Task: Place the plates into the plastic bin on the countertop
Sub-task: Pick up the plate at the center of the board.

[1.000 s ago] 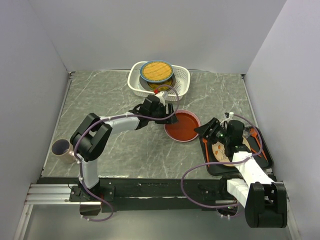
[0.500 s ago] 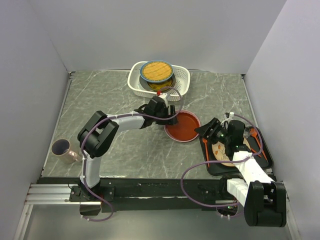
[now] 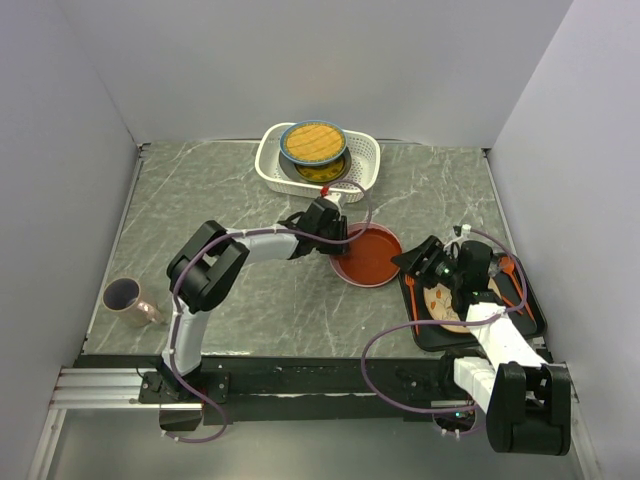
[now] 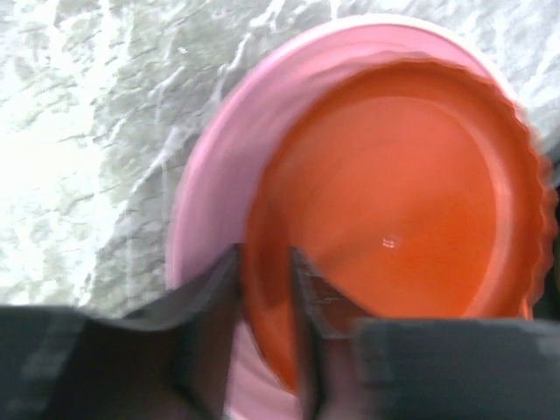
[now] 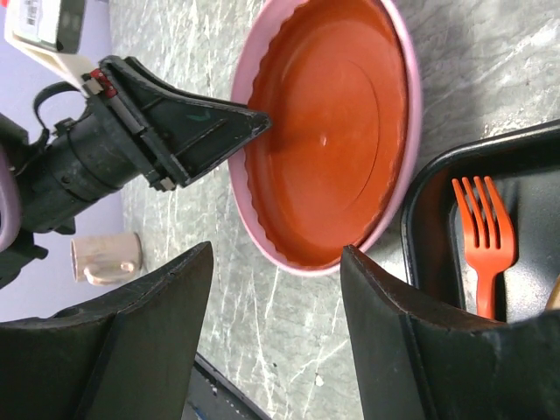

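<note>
The left gripper [image 3: 335,236] reaches the left rim of the red plate [image 3: 370,255]. In the left wrist view its fingers [image 4: 219,297] straddle that scalloped edge and are closing on it - one inside the rim, one outside. The red plate sits nested in a pink plate [image 4: 214,157], both flat on the countertop [image 3: 200,190] mid-table. The pink plate's right edge lies just beside the tray [image 3: 532,312], which holds a fork [image 5: 481,223] and a brown plate [image 3: 440,298]. The right gripper [image 3: 414,258] hangs over that narrow gap, fingers apart around nothing. The bin [image 3: 368,160] stands at the far edge with a straw plate [image 3: 313,143] on a blue plate [image 3: 289,133]; a strip of bare stone separates it from the red plate. Wide open stone lies to the left, out to a mug [image 3: 125,297].
</note>
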